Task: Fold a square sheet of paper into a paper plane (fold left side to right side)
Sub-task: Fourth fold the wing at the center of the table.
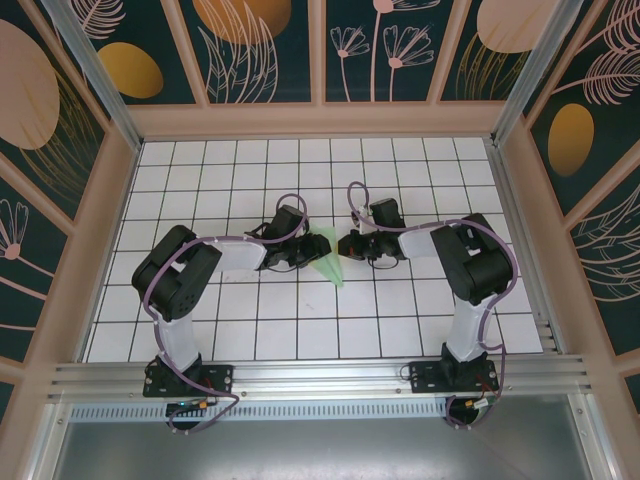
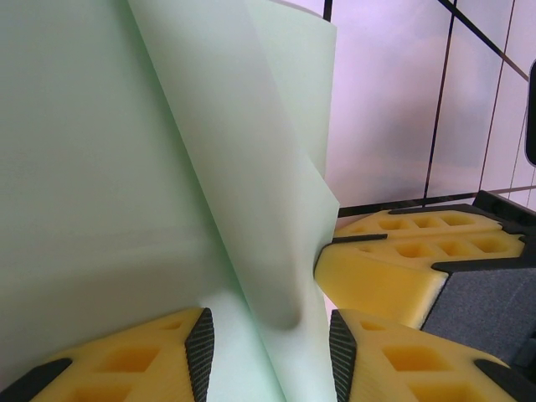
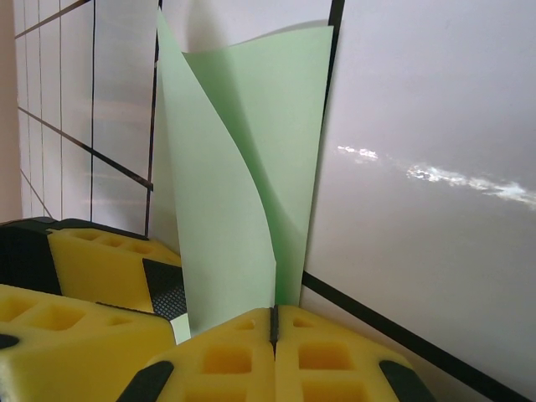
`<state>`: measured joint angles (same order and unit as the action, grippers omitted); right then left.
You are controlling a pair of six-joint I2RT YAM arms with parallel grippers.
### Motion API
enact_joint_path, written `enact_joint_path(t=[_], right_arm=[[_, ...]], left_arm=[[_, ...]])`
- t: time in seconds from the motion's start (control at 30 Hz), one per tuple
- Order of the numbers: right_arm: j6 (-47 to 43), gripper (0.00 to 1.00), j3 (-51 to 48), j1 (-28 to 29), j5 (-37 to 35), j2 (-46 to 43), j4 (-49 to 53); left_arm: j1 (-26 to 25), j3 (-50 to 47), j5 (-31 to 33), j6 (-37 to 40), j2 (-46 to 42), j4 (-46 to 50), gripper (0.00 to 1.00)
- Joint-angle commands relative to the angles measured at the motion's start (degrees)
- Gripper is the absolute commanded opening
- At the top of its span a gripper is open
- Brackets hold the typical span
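The surface point(image 1: 250, 330) is white and ruled by thin dark lines into a grid of squares. It is glossy enough to show streaks of reflected light in the right wrist view. A pale frame point(image 1: 315, 120) borders its far side and both flanks, and a metal rail point(image 1: 320, 372) runs along the near edge. Near the middle sits the paper point(image 1: 330, 258), pale green and folded narrow, with its pointed tip toward the near edge and part of it curled up off the squares.

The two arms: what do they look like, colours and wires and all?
Each arm is chunky black joints with a white lower segment: the left arm, the right arm. A thin purple cable loops along each. The left tool and right tool have yellow fingers with cut-out hollows and black textured pads.
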<state>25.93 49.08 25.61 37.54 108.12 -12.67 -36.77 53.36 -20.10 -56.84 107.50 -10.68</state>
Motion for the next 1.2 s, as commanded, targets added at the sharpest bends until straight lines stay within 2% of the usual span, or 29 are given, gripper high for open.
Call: enact_joint_path(t=[0.0, 0.3, 0.87, 1.17], right_arm=[[0.6, 0.03, -0.9, 0.8, -0.3, -1.8, 1.5], [1.4, 0.04, -1.1, 1.3, -1.1, -3.9, 2.3], [0.7, 0.04, 0.3, 1.3, -2.8, -0.1, 3.8], [0.0, 0.04, 0.5, 1.6, -3.9, 2.3, 6.7]], left_arm=[[-0.4, -0.3, 1.8, 0.9, 2.4, 3.1, 0.44], [-0.5, -0.5, 1.9, 0.8, 2.5, 3.0, 0.44], [-0.5, -0.5, 1.8, 0.9, 2.3, 2.9, 0.44], [-0.5, 1.2, 0.7, 1.4, -0.9, 3.4, 0.45]])
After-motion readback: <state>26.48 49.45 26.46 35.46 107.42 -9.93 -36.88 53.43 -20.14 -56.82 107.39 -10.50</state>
